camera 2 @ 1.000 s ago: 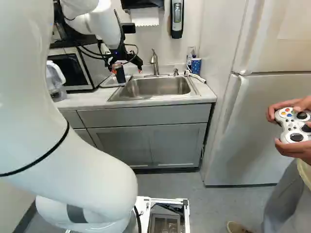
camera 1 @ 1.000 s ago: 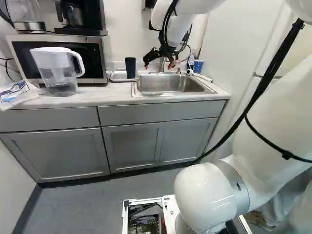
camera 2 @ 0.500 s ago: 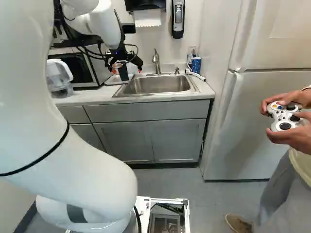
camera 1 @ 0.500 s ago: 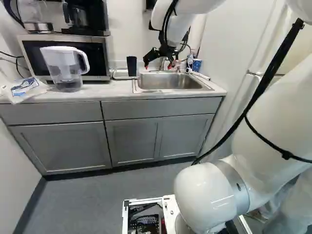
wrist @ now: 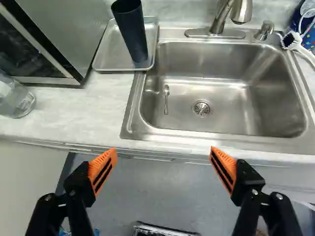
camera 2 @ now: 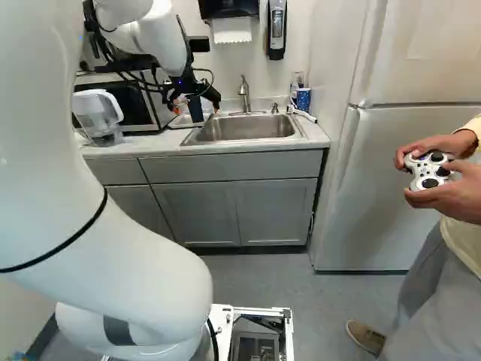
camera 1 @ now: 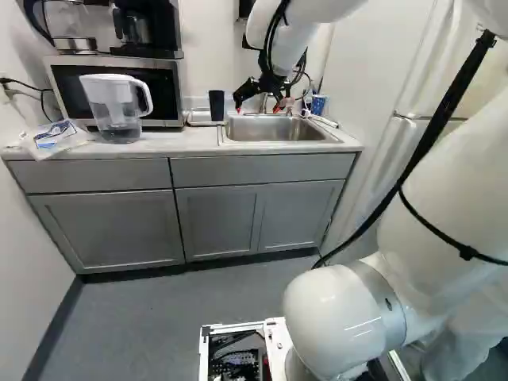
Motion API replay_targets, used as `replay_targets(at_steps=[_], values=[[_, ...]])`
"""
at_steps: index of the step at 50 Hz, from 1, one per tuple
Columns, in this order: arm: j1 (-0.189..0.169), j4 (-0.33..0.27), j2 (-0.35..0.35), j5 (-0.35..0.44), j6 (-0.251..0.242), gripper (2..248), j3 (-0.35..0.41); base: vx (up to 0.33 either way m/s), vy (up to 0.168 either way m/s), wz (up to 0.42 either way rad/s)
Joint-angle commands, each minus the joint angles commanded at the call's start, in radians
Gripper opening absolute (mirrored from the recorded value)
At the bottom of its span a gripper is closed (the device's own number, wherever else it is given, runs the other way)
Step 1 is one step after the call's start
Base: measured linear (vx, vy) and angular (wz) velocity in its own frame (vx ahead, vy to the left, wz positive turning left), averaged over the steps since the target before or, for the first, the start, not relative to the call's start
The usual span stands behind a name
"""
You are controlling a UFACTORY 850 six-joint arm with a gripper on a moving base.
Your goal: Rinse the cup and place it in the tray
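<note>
In the left base view my gripper [camera 1: 260, 101] hangs short of the sink [camera 1: 282, 129]. Seen from the wrist, the gripper [wrist: 163, 167] stands wide open, nothing between its orange pads, over the floor before the counter's edge. The dark cup [wrist: 131, 32] stands upright on the metal tray [wrist: 109, 55], which lies on the counter between the microwave and the sink, ahead of the fingers and apart from them. The sink basin [wrist: 197, 69] holds a small spoon [wrist: 166, 98] near its drain. The faucet [wrist: 224, 17] rises behind the basin.
The microwave [camera 1: 119, 91] and a water pitcher [camera 1: 117, 107] stand left of the tray, beside a plastic bag [camera 1: 55, 136]. A blue cup [camera 2: 303, 98] and a white brush lie right of the faucet. The fridge [camera 2: 406, 180] is at the right, where a person [camera 2: 451, 188] stands holding a controller.
The base has moved, turning slightly and backing off, so the counter and fridge have shifted in both base views. My arm holds its pose and the gripper stays open.
</note>
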Motion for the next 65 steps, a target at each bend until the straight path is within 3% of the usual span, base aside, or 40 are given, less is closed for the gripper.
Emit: replay_targets(at_steps=[42,65], values=[[0.0,0.0,0.0,0.0,0.0,247,0.0,-0.115,0.002,0.015],[0.0,0.0,0.0,0.0,0.0,247,0.0,-0.008,0.0,0.002]])
